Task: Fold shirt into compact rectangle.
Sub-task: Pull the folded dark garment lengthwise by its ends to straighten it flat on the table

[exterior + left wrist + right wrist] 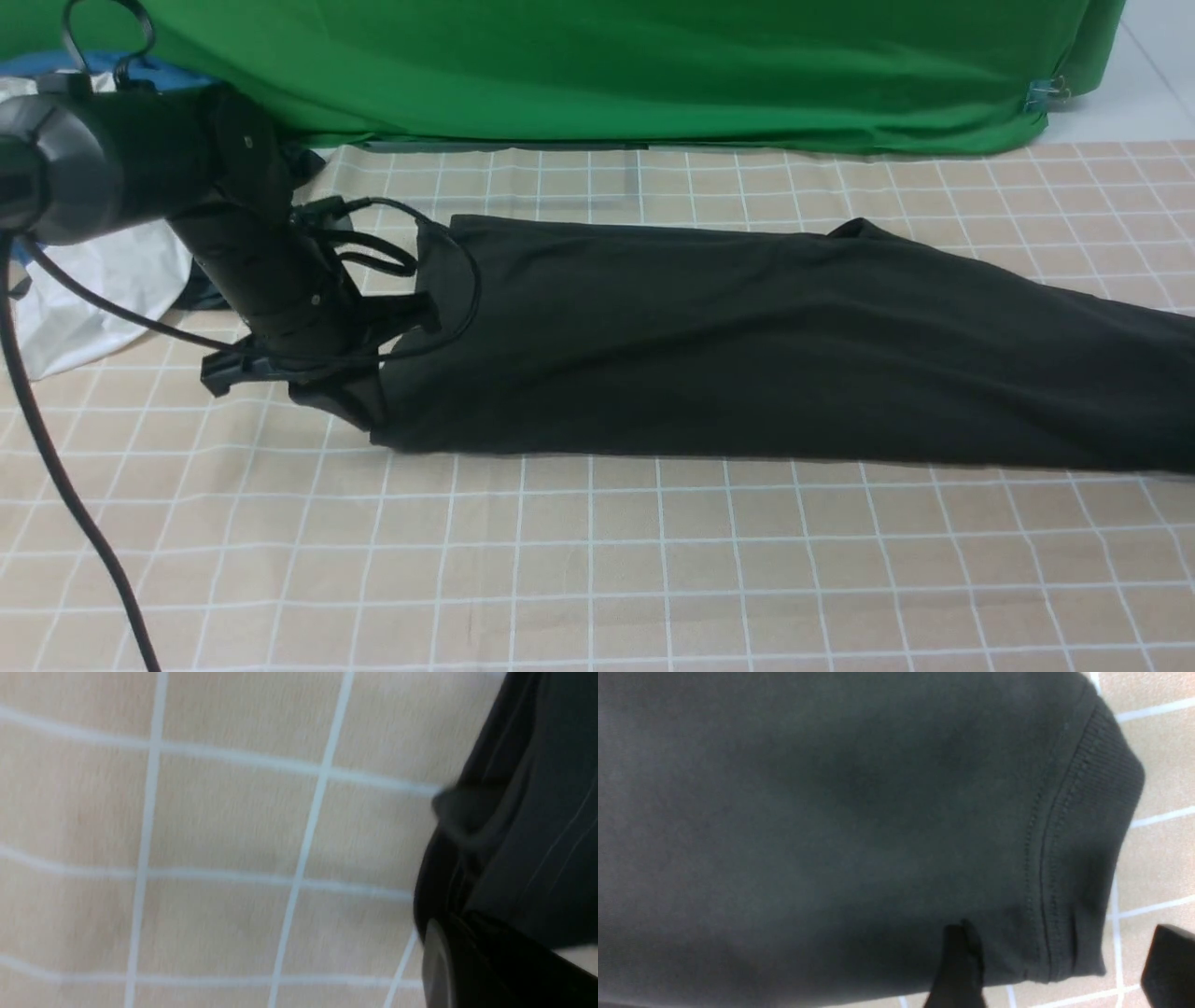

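Robotics laboratory test station. The surface is covered by a beige tablecloth printed with a white grid (597, 579). A bright green cloth backdrop (653, 75) hangs along its far edge, with a small metal clip (1050, 91) at one corner. A black jointed robot arm (233, 243) trailing loose black cables (54, 467) reaches in from the left. A large plain black soft-fabric shirt (747, 345) lies stretched across the grid, and a heap of white and blue garments (103, 271) sits at the left edge. Pale floor tiles (1153, 75) show beyond the backdrop.
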Robot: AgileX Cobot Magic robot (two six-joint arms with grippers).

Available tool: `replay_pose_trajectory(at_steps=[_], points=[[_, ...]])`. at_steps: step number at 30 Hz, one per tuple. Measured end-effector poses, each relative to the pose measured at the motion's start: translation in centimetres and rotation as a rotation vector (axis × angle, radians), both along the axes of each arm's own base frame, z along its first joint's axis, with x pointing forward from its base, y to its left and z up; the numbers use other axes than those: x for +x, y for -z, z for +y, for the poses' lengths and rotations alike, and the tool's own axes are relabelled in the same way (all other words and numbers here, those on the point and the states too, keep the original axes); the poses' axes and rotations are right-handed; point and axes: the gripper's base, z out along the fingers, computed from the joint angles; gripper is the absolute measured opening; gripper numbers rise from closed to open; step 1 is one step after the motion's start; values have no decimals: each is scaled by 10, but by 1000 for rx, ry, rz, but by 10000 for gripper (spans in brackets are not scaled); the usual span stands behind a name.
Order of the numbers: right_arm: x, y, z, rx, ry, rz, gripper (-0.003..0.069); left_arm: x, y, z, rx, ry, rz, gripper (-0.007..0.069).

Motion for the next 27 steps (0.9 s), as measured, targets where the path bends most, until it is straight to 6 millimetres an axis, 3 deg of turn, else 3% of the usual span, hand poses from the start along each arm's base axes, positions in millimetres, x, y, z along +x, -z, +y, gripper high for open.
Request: replay_pose_trajectory(at_steps=[8, 15, 18, 22, 23, 27], points=[[0, 0, 0, 0, 0, -1, 529, -2, -7, 1, 11, 8, -11, 13], [2, 0, -1, -7, -1, -20, 529, 5, -50, -4, -67, -19, -188, 13], [2, 0, -1, -9, -1, -26, 529, 10, -55, -6, -86, -27, -242, 13], [3, 0, -1, -12, -2, -35, 529, 20, -29, -5, -54, -18, -198, 13], [3, 0, -1, -13, -1, -38, 529, 25, -11, -4, -28, -9, -164, 13], [4, 0, -1, -14, -1, -40, 529, 31, 20, -1, 16, -2, -96, 13]])
